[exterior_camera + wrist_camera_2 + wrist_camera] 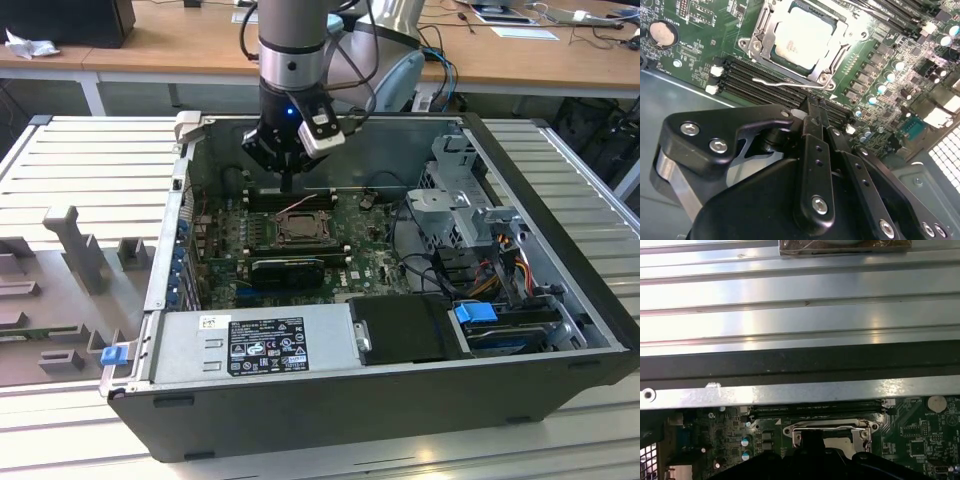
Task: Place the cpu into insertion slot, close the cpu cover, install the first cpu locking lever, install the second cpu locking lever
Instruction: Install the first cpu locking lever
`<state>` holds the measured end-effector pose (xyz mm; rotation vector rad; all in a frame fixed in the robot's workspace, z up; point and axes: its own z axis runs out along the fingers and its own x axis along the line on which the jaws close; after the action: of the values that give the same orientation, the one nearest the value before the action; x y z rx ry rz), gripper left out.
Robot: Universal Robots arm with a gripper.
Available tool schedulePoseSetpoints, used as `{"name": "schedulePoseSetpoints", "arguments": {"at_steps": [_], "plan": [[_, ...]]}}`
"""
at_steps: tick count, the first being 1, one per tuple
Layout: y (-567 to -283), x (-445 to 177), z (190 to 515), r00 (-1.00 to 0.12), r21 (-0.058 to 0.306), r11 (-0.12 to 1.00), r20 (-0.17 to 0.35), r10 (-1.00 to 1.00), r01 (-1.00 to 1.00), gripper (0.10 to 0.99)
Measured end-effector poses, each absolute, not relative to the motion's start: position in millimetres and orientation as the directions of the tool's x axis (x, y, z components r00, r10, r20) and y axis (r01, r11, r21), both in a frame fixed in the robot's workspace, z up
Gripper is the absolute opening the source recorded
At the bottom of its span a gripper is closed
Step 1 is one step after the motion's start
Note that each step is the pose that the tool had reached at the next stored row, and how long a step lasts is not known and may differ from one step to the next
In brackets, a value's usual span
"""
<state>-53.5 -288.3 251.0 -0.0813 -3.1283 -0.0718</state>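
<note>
The cpu (800,37) sits flat in the insertion slot (746,44) mid-board, with the cpu cover (766,22) down around its edges. The gripper (816,104) hovers just past the socket's far edge, above the memory slots (755,75). Its jaws are pinched together on nothing, with free air all round.

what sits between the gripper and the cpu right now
In the second wrist view, the long black memory slots and a thin silvery wire lever lying along them separate the gripper from the cpu.
</note>
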Motion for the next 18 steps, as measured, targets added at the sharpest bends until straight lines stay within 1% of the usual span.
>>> {"name": "schedulePoseSetpoints", "arguments": {"at_steps": [11,18], "plan": [[-287.3,-42.8,236.4,-1.0,0.046,0.999,0.013,0.028,0.029,0.106],[-284.1,-38.6,229.4,-0.999,0.048,0.998,0.013,-0.031,-0.031,0.106]]}}
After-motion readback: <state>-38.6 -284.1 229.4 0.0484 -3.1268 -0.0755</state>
